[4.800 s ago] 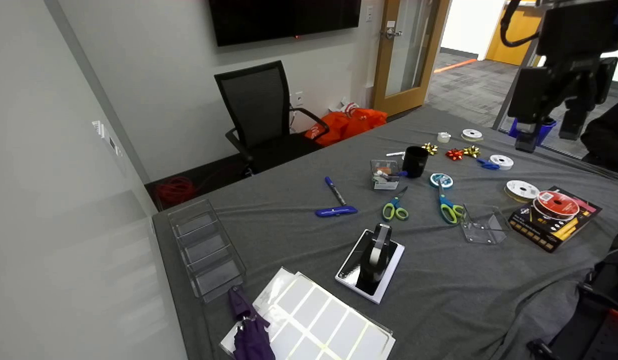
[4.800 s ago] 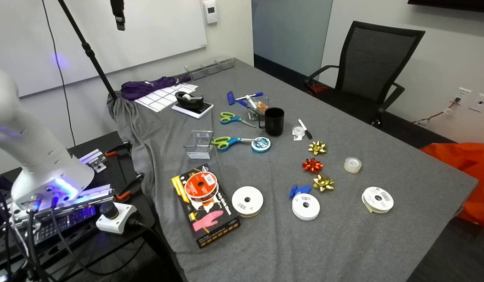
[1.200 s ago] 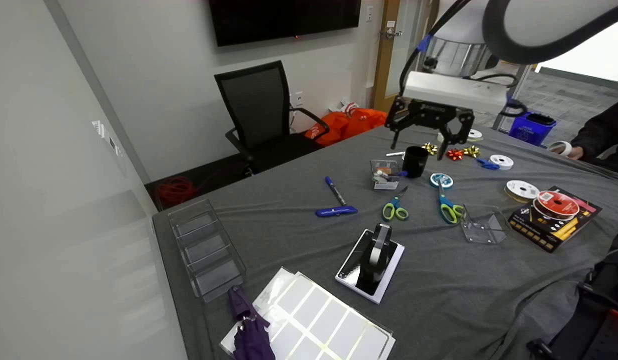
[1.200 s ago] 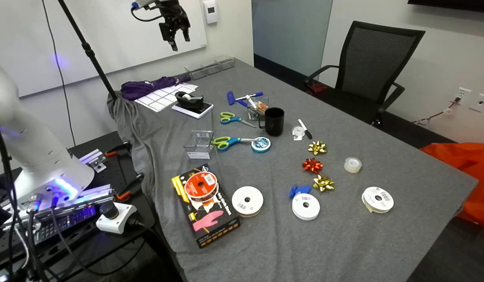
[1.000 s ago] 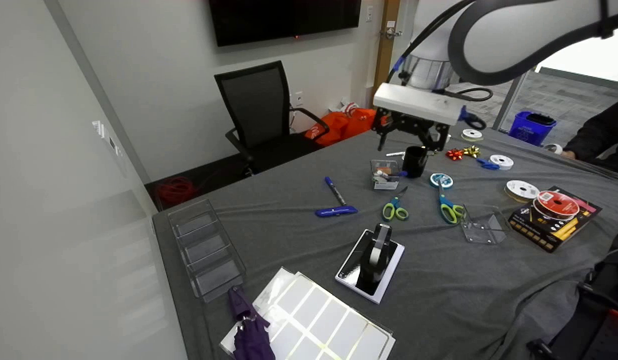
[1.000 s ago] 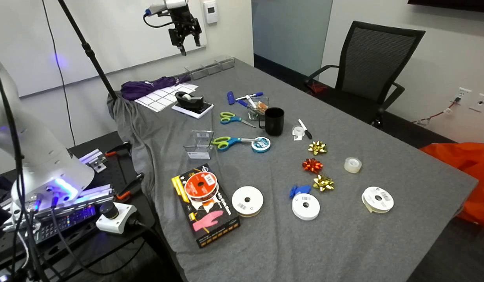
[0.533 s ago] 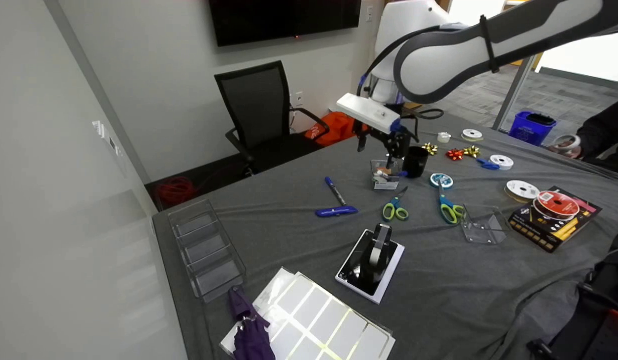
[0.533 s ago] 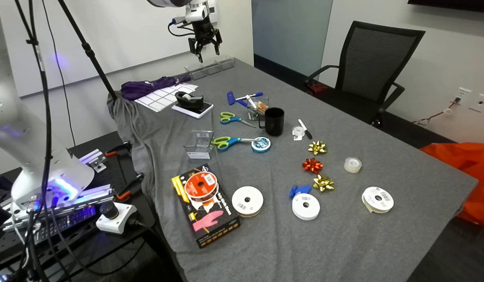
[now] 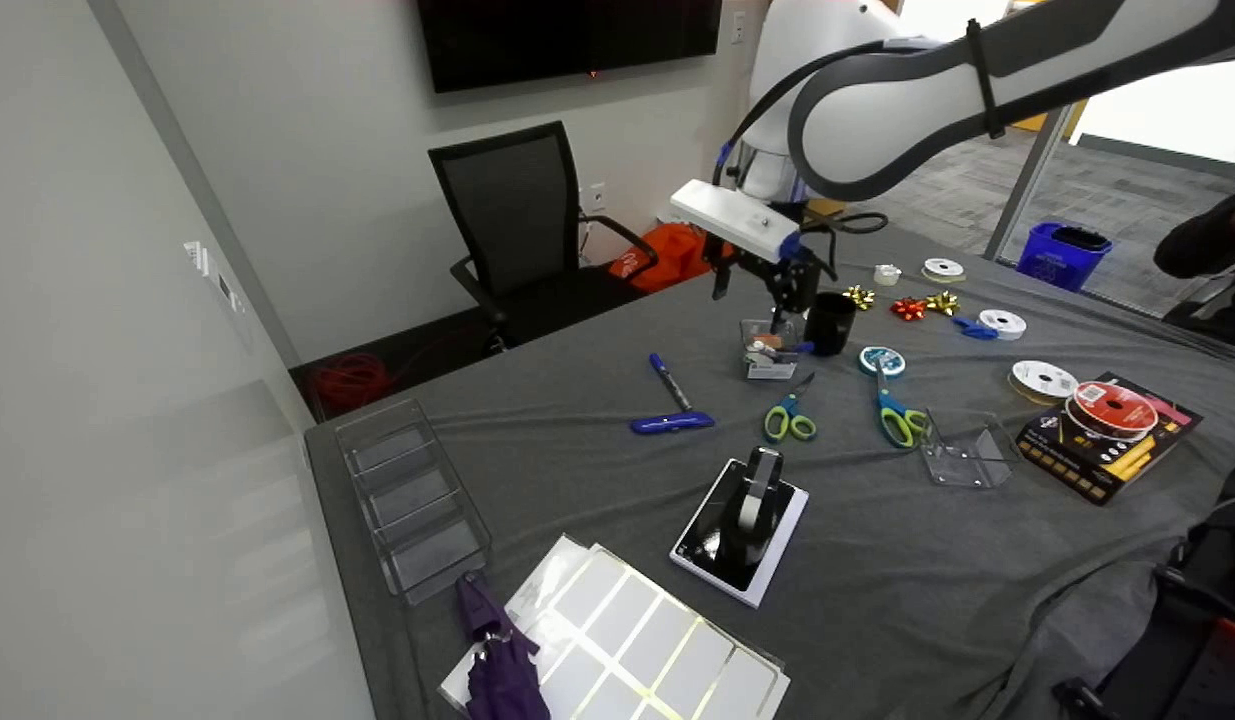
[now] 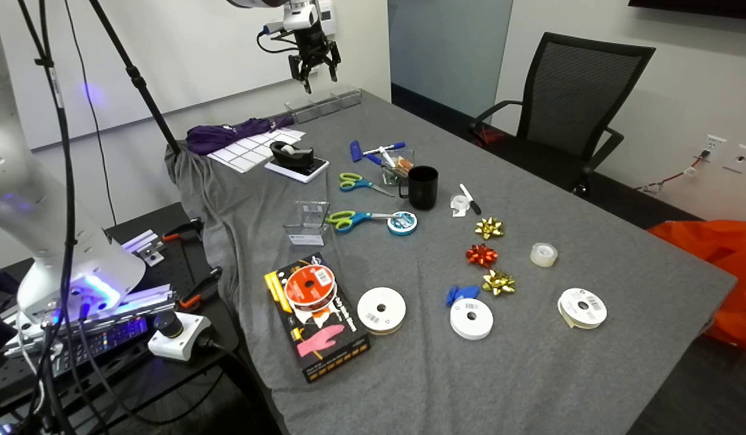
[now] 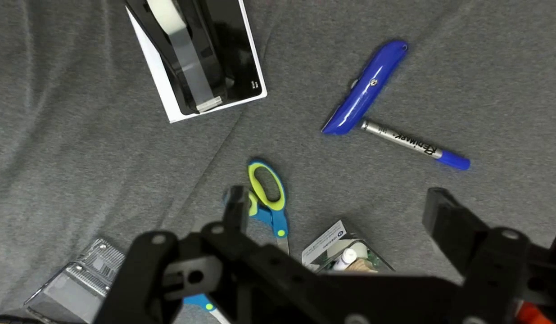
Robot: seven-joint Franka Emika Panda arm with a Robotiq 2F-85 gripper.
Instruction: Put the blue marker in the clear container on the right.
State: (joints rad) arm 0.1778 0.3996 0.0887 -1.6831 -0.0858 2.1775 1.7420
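Observation:
The blue marker, silver-bodied with a blue cap, lies on the grey table, its silver end close to a blue box cutter. In the wrist view the marker lies beyond my right fingertip. The clear container, a small see-through tub, stands beside the black box; no item shows in it. In the wrist view the tub is at lower left, partly cut off. My gripper is high above the table; in the wrist view its jaws stand wide apart with nothing between them.
Another clear tub with items stands below the gripper, by a black mug. Green-blue scissors, a tape dispenser, label sheets, a row of clear bins and a black box lie around.
The arm has come in from the upper right over the table, lower and nearer the marker, gripper staying open. In the last half second it has barely moved. Table objects look unmoved.

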